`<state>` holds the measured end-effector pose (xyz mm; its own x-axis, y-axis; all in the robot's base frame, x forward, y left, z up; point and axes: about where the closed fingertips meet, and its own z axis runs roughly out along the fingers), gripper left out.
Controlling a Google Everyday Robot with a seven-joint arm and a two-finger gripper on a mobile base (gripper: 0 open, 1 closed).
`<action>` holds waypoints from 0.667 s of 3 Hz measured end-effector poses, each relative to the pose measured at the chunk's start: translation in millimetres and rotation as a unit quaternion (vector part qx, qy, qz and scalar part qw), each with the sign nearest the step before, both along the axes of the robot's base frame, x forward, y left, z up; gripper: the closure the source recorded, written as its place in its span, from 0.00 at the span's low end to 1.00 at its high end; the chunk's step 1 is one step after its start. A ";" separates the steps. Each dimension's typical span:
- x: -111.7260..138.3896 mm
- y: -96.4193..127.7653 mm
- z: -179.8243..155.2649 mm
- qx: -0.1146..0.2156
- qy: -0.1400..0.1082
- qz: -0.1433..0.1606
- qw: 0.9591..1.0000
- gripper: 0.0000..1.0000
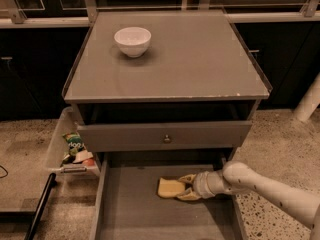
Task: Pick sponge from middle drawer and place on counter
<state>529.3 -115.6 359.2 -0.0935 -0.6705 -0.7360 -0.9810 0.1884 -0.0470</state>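
The pale-yellow sponge (pixel 169 188) lies flat on the grey floor of the open middle drawer (pixel 135 211), near its back and right of centre. My gripper (pixel 186 187) reaches in from the right, low inside the drawer. Its cream fingers (pixel 188 178) sit against the far and near edges of the sponge's right end, shut on it. The sponge still rests on the drawer floor. The counter (pixel 190 59) is the grey cabinet top above, with a white bowl (pixel 132 40) at its back left.
A closed drawer front with a small round knob (pixel 166 139) overhangs the back of the open drawer. A clear bin with snack packets (pixel 74 149) hangs on the cabinet's left. A black bar (pixel 40 209) lies on the speckled floor at lower left. A white post (pixel 307 101) stands at right.
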 end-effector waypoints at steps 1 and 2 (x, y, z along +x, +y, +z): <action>-0.5 0.4 0.5 0.001 0.001 0.001 1.000 1.00; -7.6 3.3 24.4 -0.004 -0.009 0.014 1.000 1.00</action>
